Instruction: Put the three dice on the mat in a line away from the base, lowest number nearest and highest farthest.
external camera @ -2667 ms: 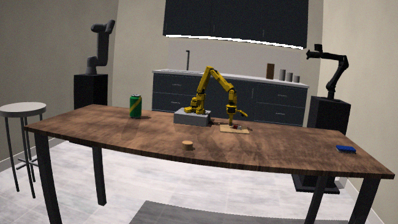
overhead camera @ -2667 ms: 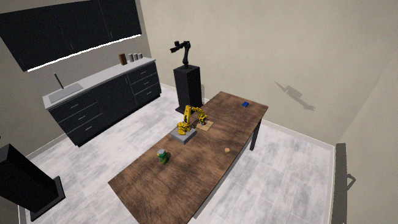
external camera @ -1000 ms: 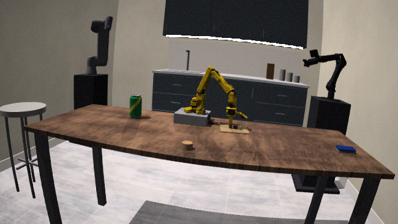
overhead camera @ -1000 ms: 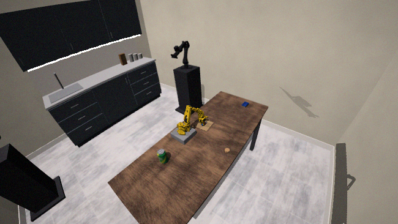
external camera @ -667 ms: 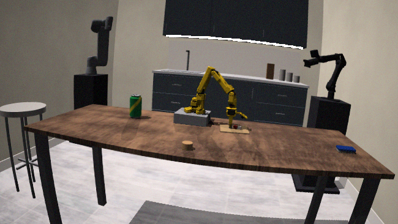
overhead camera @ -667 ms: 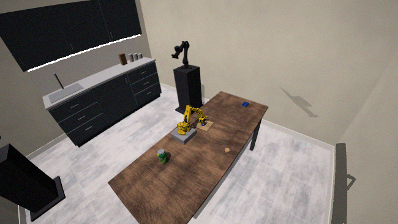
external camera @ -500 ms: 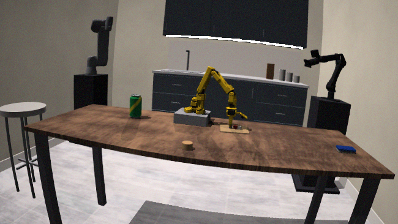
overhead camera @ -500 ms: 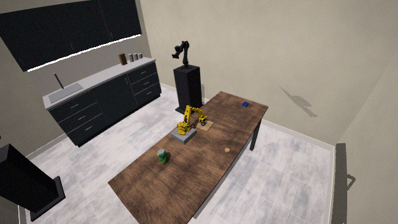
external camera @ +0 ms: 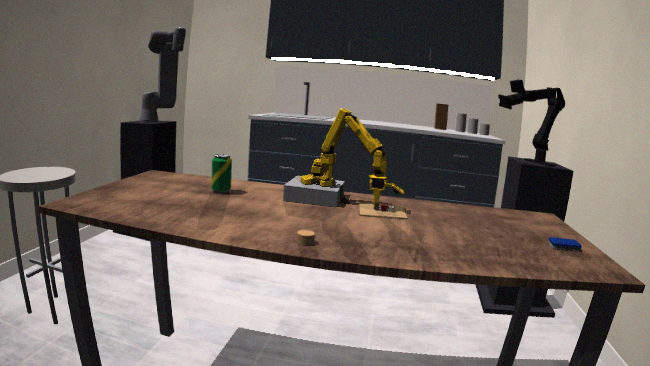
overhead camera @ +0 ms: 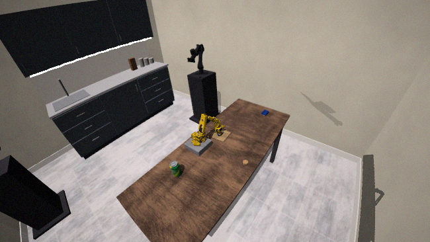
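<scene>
The dice (external camera: 384, 207) lay on the tan mat (external camera: 395, 214), too small for us to count or to read their numbers; we made out only one small dark red block. The mat sat near the middle of the long wooden table (external camera: 210, 220), toward the edge that faces the kitchen cabinets (external camera: 450, 160), just beside the grey block (external camera: 312, 194) that carries the yellow arm (external camera: 350, 125).

We saw a green can (external camera: 221, 173) toward the left end of the table, a small round wooden piece (external camera: 306, 237) close to the near edge, and a blue pad (external camera: 564, 243) by the right end. Around the table lay a pale tiled floor (overhead camera: 298, 198), with a round stool (external camera: 36, 178) off the left end, a sink (overhead camera: 70, 99) in the worktop, and two dark arms (external camera: 162, 70) on black pedestals against the walls.

The pincer (external camera: 380, 201) hung straight down over the mat, its tip right at the red block, so the dice lay directly under and beside it. Its jaws stood wide open. We could not tell whether they touched a die.
</scene>
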`<state>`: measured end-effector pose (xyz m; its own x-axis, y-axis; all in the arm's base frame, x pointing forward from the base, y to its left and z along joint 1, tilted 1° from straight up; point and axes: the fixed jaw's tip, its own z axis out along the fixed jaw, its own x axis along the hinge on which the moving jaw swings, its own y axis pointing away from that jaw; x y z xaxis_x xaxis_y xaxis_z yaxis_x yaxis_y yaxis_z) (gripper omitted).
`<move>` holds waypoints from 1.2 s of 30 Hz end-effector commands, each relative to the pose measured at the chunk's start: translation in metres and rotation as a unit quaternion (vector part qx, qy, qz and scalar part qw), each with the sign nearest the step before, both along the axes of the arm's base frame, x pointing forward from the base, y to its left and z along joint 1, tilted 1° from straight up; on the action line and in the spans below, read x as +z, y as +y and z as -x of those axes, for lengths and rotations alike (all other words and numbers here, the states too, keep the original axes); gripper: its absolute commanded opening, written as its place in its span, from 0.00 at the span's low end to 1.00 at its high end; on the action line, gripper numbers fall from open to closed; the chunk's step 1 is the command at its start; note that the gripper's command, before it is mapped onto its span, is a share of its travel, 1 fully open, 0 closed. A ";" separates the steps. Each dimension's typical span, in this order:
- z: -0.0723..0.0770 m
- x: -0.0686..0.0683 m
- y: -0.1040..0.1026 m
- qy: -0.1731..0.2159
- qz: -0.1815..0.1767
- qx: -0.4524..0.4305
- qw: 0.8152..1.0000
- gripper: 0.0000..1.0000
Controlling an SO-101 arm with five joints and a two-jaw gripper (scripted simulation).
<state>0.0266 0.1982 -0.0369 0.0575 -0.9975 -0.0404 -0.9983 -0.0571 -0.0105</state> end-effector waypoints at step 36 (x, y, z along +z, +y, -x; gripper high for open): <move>0.002 0.021 -0.003 0.003 0.012 0.002 1.000 0.27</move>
